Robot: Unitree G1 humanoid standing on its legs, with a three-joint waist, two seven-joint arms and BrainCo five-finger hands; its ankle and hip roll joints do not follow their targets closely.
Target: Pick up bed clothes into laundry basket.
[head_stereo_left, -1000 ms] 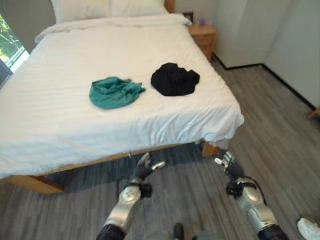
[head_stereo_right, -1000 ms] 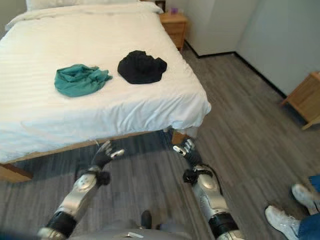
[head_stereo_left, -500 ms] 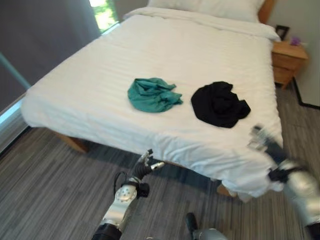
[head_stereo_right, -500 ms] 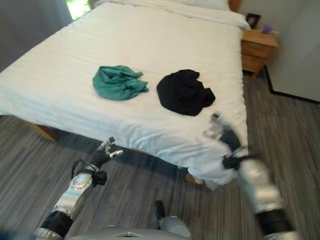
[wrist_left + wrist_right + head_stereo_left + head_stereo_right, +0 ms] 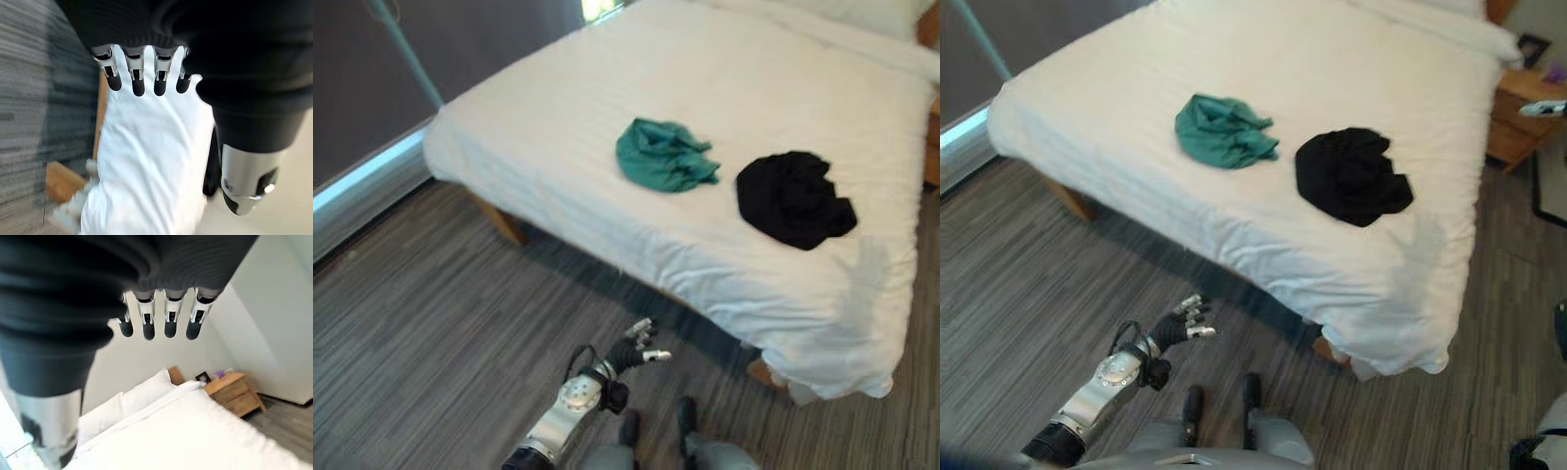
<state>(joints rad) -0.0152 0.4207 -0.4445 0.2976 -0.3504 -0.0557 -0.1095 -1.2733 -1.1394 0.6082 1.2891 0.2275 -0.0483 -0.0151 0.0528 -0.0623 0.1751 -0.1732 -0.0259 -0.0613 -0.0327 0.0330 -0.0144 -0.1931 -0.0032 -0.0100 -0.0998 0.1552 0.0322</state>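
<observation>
Two crumpled garments lie on the white bed [image 5: 538, 108]: a teal one [image 5: 664, 155] and, to its right, a black one [image 5: 793, 196] nearer the bed's corner. My left hand [image 5: 634, 354] hangs low over the wooden floor in front of the bed, well short of both garments, with its fingers [image 5: 138, 81] straight and nothing in it. My right hand [image 5: 147, 323] is raised above the bed with straight, empty fingers, looking toward the pillows.
A dark curtained wall [image 5: 372, 88] runs along the bed's left side. The bed's wooden leg [image 5: 1067, 201] stands at the near left corner. A wooden nightstand [image 5: 234, 391] is beside the headboard, and white pillows [image 5: 127, 406] lie at the bed's head.
The camera has swung left, so the bed sits further right in view. My right arm has lifted out of the eye views. The garments have not moved.
</observation>
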